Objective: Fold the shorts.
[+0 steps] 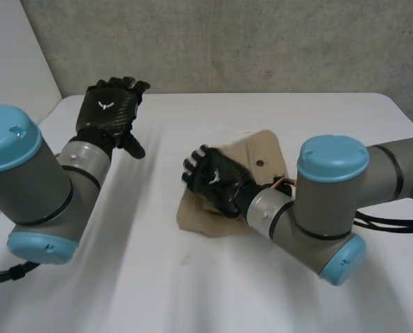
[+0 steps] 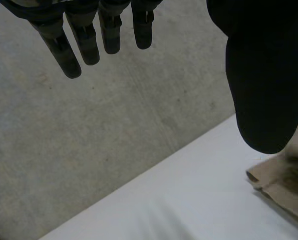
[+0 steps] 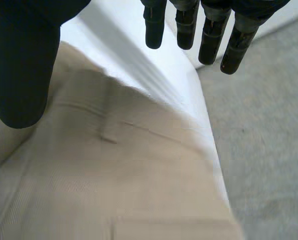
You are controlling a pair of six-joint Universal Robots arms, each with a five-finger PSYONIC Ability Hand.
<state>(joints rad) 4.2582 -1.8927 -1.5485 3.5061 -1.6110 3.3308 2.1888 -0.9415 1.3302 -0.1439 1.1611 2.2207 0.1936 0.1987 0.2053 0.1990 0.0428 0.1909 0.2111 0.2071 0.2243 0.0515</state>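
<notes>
In the head view, soft tan cloth shorts (image 1: 265, 152) are seen folded small near the middle of the white tabletop (image 1: 192, 277). The right hand (image 1: 216, 182) is held over them and the left hand (image 1: 109, 111) is raised by the far left corner. In the left wrist view, straight fingers (image 2: 88, 42) hold nothing. In the right wrist view, fingers (image 3: 209, 30) hang straight above the cloth, empty. The fabric is judged light and limp, best pinched at an edge.

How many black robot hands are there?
2. The left hand is raised above the table's far-left part; the right hand is above the tan shorts near the middle.
</notes>
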